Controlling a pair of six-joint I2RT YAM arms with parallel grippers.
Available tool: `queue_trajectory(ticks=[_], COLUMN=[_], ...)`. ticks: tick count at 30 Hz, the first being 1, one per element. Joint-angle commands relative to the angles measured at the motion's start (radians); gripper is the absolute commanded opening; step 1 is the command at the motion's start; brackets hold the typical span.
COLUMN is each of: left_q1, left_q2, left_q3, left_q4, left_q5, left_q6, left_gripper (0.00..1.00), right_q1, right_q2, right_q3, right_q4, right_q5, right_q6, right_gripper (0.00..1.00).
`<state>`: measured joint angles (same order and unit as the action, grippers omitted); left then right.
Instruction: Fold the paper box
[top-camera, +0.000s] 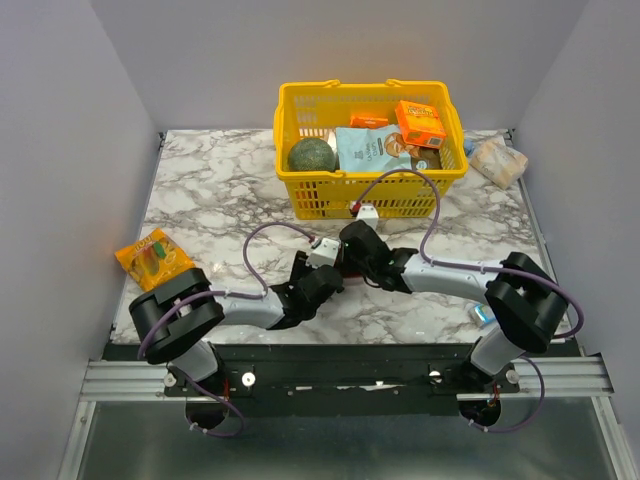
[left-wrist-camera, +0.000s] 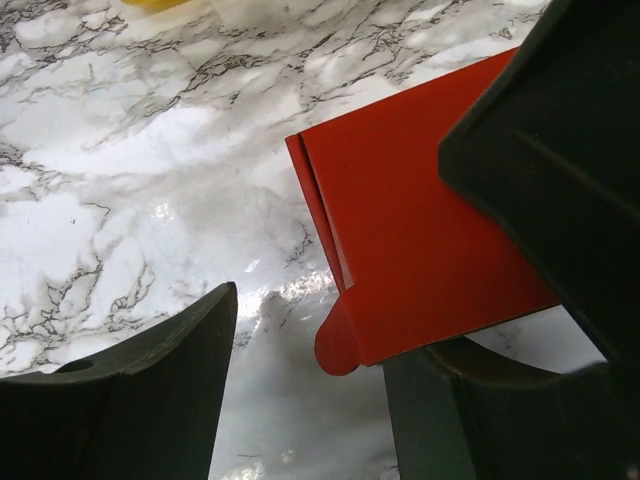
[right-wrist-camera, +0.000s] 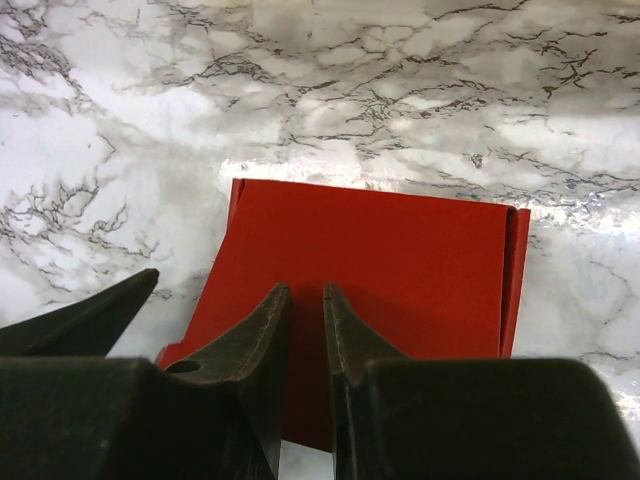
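A white, grey-veined marble desk (top-camera: 200, 190) stands between plain pale walls (top-camera: 60, 120), with a yellow basket (top-camera: 320, 195) at upper centre of the overhead frame and an orange packet (top-camera: 153, 257) at its left. The paper box (left-wrist-camera: 420, 250) is up above mid-desk, hidden overhead beneath the two meeting arms and cut off by dark finger shapes in both wrist views. The left claw (left-wrist-camera: 315, 335) is spread wide, fingers either side of the box's rounded tab. The right claw (right-wrist-camera: 306, 300) is pinched to a slit at the sheet, and whether it nips any card cannot be told.
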<state>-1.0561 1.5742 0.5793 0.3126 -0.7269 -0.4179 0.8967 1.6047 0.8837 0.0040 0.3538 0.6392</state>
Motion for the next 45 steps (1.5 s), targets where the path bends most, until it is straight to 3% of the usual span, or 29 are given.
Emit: queue_trajectory(ticks=[1, 11, 18, 24, 29, 32, 34, 40, 45], left_q1=[-0.01, -0.01, -0.01, -0.002, 0.117, 0.247, 0.281, 0.343, 0.393], left_q2=[-0.052, -0.196, -0.292, -0.443, -0.555, -0.54, -0.511, -0.309, -0.163], left_q3=[-0.013, -0.001, -0.001, -0.033, -0.076, -0.104, -0.111, -0.065, -0.078], left_q4=[-0.148, -0.3, -0.401, -0.428, -0.354, -0.269, -0.222, -0.119, 0.002], left_q5=[0.105, 0.204, 0.31, 0.493, 0.691, 0.771, 0.781, 0.753, 0.82], left_q6=[0.031, 0.039, 0.057, 0.059, -0.039, -0.097, -0.137, -0.182, -0.223], left_gripper=[0.73, 0.94, 0.98, 0.99, 0.98, 0.9, 0.79, 0.64, 0.61], right_q1=[0.004, 0.004, 0.002, 0.004, 0.002, 0.002, 0.002, 0.002, 0.004], right_q2=[0.043, 0.046, 0.047, 0.07, 0.1, 0.107, 0.11, 0.112, 0.103], right_q3=[-0.022, -0.104, -0.152, -0.15, -0.147, -0.149, -0.149, -0.15, -0.16], right_q4=[-0.064, -0.024, 0.04, 0.05, 0.051, 0.054, 0.054, 0.054, 0.057], right_q5=[-0.001, 0.048, 0.068, 0.068, 0.059, 0.056, 0.053, 0.047, 0.042], right_q6=[0.037, 0.125, 0.158, 0.162, 0.174, 0.18, 0.182, 0.183, 0.183], right_gripper=[0.27, 0.26, 0.26, 0.25, 0.25, 0.25, 0.25, 0.26, 0.27])
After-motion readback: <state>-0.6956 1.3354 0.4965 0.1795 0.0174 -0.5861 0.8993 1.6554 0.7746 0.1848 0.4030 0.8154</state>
